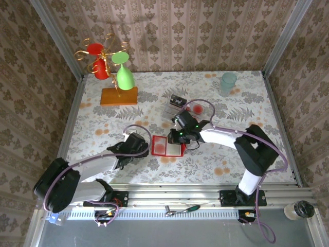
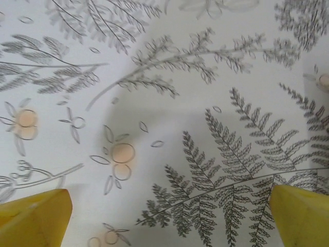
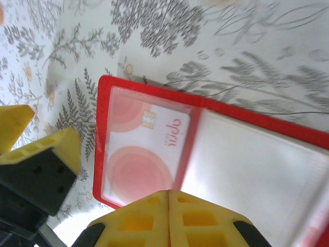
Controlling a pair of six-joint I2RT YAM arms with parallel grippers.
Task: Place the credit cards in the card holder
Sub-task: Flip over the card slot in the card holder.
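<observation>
The red card holder [image 1: 167, 145] lies open and flat on the tablecloth in the top view. A whitish credit card [image 3: 146, 149] with red round blotches sits inside the left clear pocket of the holder [image 3: 241, 110]; the right pocket looks pale and glossy. My right gripper [image 3: 168, 198] hovers at the holder's far edge, shut with nothing between its fingers, and also appears above the holder's right half [image 1: 180, 136]. My left gripper [image 2: 169, 216] stands open over bare tablecloth, just left of the holder [image 1: 140, 146]. A black card [image 1: 178, 99] and another blotched card [image 1: 197, 108] lie further back.
A clear plastic tray [image 1: 191, 114] sits behind the holder. A wooden stand with red and green glasses [image 1: 119, 95] is at the back left, a pale green cup [image 1: 228, 82] at the back right. A small wrench [image 1: 180, 209] rests on the front rail.
</observation>
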